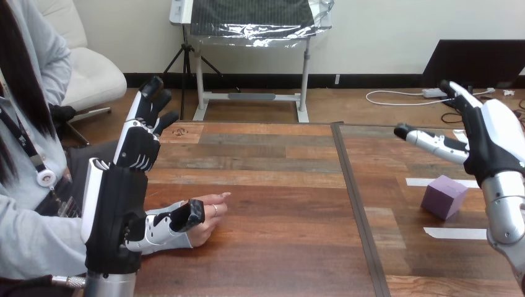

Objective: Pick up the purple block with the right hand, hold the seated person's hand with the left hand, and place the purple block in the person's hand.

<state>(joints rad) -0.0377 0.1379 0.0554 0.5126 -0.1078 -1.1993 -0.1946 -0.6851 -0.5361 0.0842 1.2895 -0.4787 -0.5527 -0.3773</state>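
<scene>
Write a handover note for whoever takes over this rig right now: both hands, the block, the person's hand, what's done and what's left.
Left hand: open, fingers straight, beside the person's hand, which rests on the wooden table. Its thumb is clear of that hand, with no clasp visible.
Right hand: open and empty, hovering above the purple cube-shaped block.
Block: on the table between two white tape strips, not yet grasped.
Done: nothing yet.
Left: grasp the block, hold the person's hand, place the block in it.
</scene>
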